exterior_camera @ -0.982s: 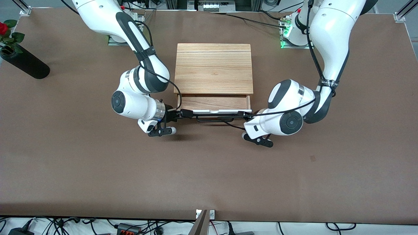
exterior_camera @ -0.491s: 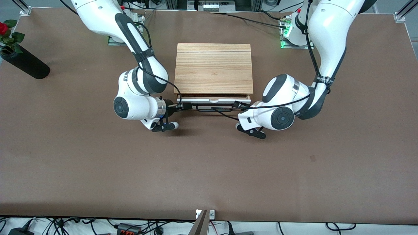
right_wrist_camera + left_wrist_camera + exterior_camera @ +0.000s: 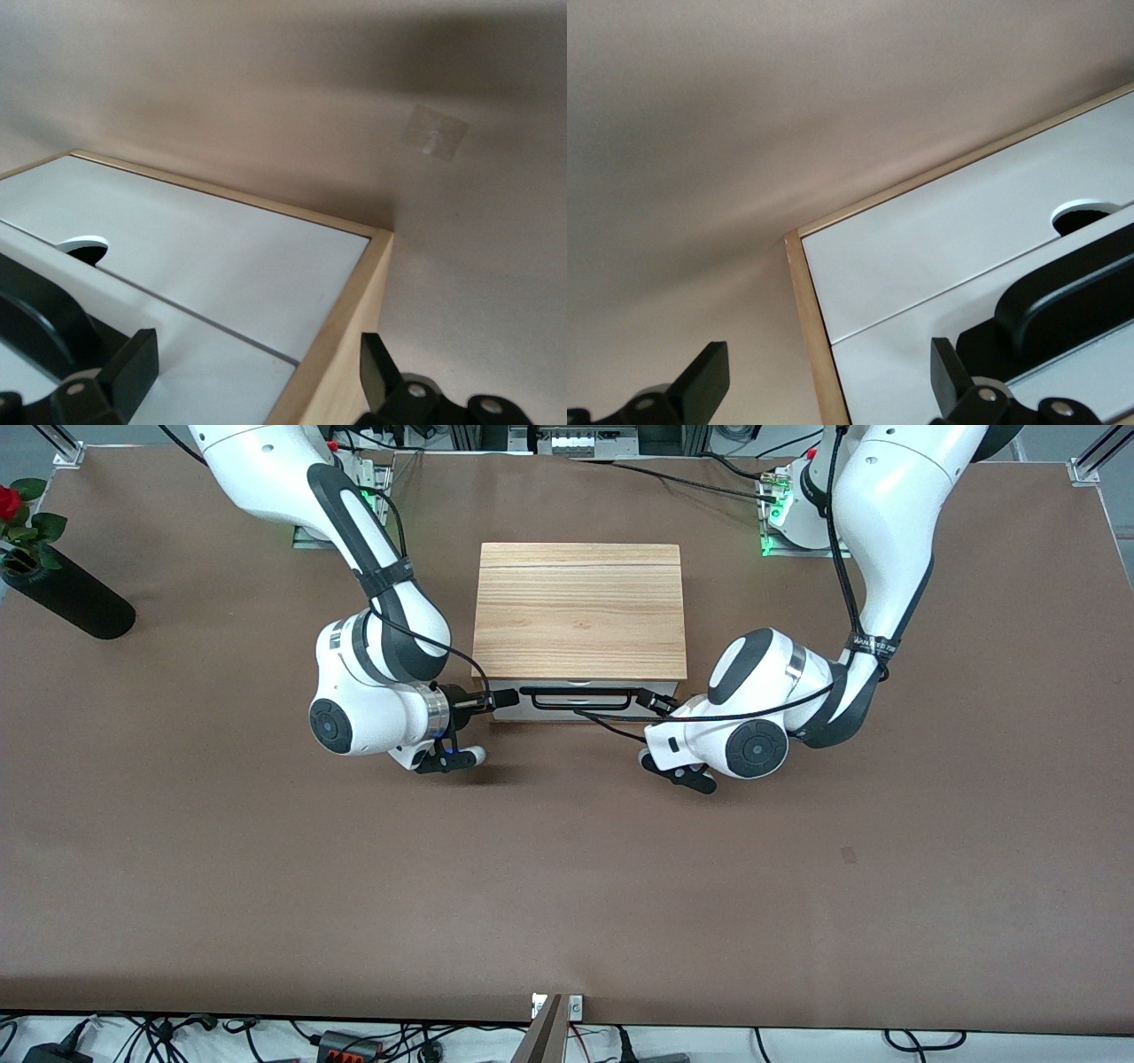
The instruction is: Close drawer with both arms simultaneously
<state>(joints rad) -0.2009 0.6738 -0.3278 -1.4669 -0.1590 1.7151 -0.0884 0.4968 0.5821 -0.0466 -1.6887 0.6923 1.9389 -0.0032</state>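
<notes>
The oak-coloured cabinet (image 3: 580, 611) stands mid-table. Its drawer (image 3: 576, 699) is pushed in, and only the white front and the black wire handle (image 3: 580, 689) show under the top's edge. My right gripper (image 3: 496, 698) is at the front's corner toward the right arm's end. It is open, and its fingers (image 3: 133, 367) straddle the cabinet's wooden side edge (image 3: 341, 354). My left gripper (image 3: 656, 701) is at the other corner, open, with its fingers (image 3: 704, 385) either side of the wooden edge (image 3: 811, 354). The white front (image 3: 939, 266) and handle (image 3: 1063, 297) fill the lower right of the left wrist view.
A black vase (image 3: 66, 593) with a red rose lies at the right arm's end of the table, near the robots' side. A small mark (image 3: 849, 856) shows on the brown tabletop nearer the front camera. Black cables hang from both wrists.
The drawer has slid from partly open into the cabinet. Both grippers have moved with its front toward the cabinet, and the wooden tray no longer shows.
</notes>
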